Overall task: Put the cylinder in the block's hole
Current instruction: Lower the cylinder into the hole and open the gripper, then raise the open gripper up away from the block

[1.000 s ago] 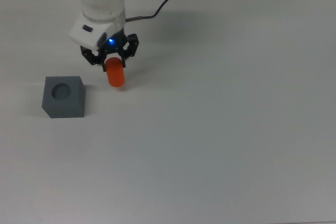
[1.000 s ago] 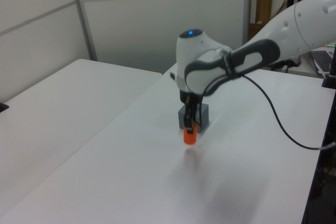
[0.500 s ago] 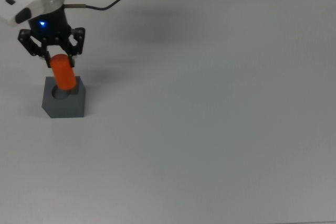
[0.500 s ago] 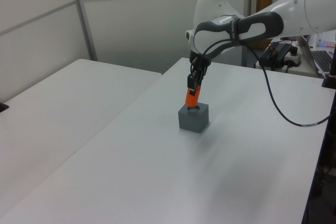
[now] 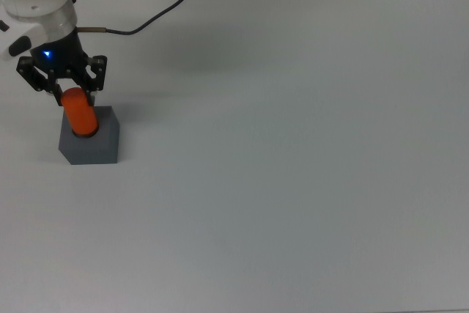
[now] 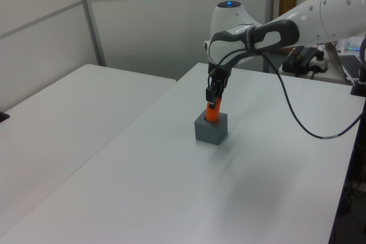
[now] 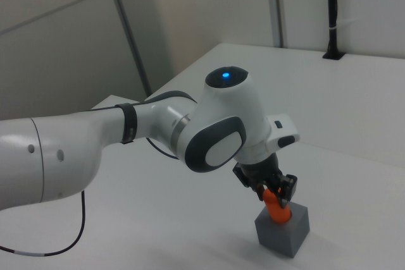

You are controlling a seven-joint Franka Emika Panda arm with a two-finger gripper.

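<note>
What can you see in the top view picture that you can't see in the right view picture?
Only the top view shows the black claw from above, with its blue light. Only the right view shows most of the big white arm reaching in, the grey wall panels behind and a black post at the table's far edge. Both show the small bright orange cylinder held in the claw, its lower end in the top of the matte slate-grey cube.
</note>
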